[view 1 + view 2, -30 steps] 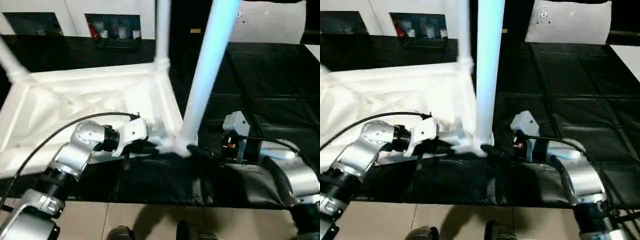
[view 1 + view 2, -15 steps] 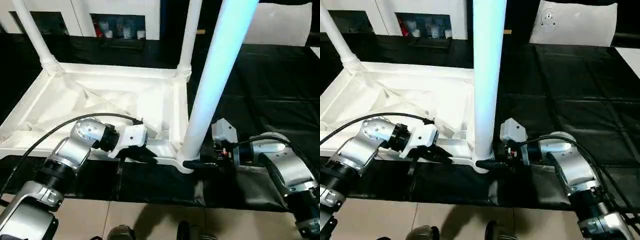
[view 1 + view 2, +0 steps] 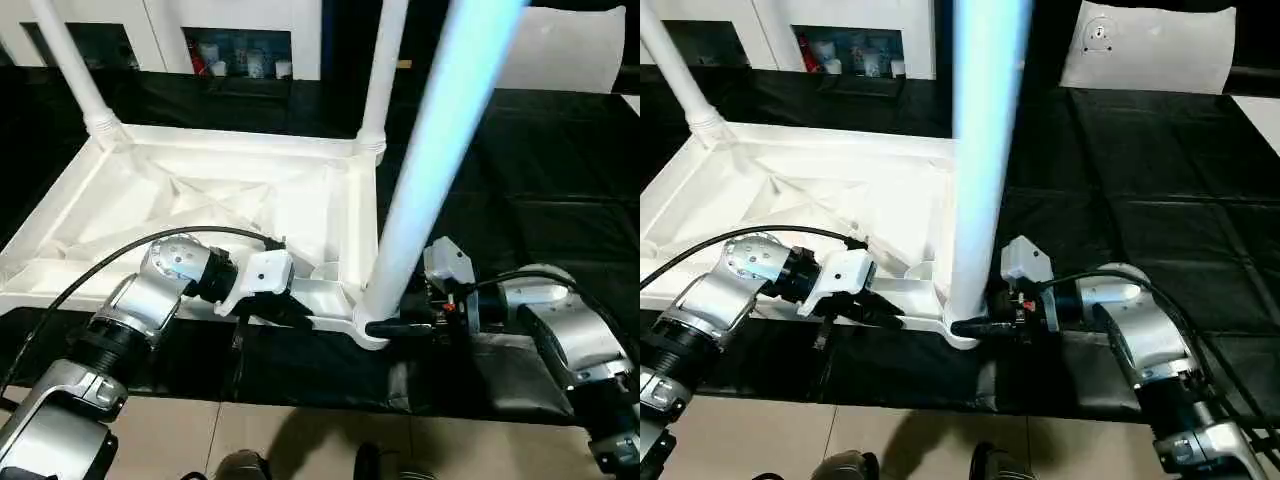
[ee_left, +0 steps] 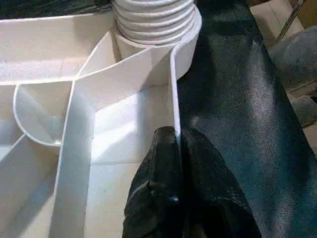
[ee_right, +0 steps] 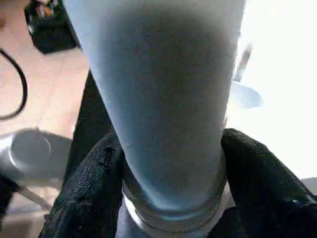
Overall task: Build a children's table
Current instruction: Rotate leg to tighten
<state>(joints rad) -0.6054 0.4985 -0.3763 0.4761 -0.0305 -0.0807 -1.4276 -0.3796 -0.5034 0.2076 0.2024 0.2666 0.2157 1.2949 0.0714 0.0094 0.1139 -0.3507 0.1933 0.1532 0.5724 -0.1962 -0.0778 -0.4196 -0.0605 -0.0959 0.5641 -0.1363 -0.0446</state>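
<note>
One children's table [image 3: 200, 200] lies upside down on a black mat [image 3: 540, 160], its ribbed underside facing up. Three legs rise from its corner sockets: the far-left leg [image 3: 70, 65], the far-right leg [image 3: 383, 65] and the near-right leg [image 3: 440, 140], which stands closest to the camera and leans a little to the right as it goes up. Each leg's long axis runs roughly upright. The tabletop's long side runs left to right, its near edge just above the mat's near border.

Two grippers work at the near-right corner. The left gripper [image 4: 171, 148] has its fingers together, pinching the thin upright rim wall of the tabletop just beside the corner socket [image 4: 158, 34]. The right gripper [image 5: 171, 183] is clamped on the near-right leg at its base, one black finger on each side of the leg's threaded collar.

Behind the table stands a white cabinet [image 3: 240, 45] with dark glass-fronted compartments holding small items. A white panel [image 3: 1155, 45] lies at the far right on the mat. The near-right leg hides part of the mat behind it.
</note>
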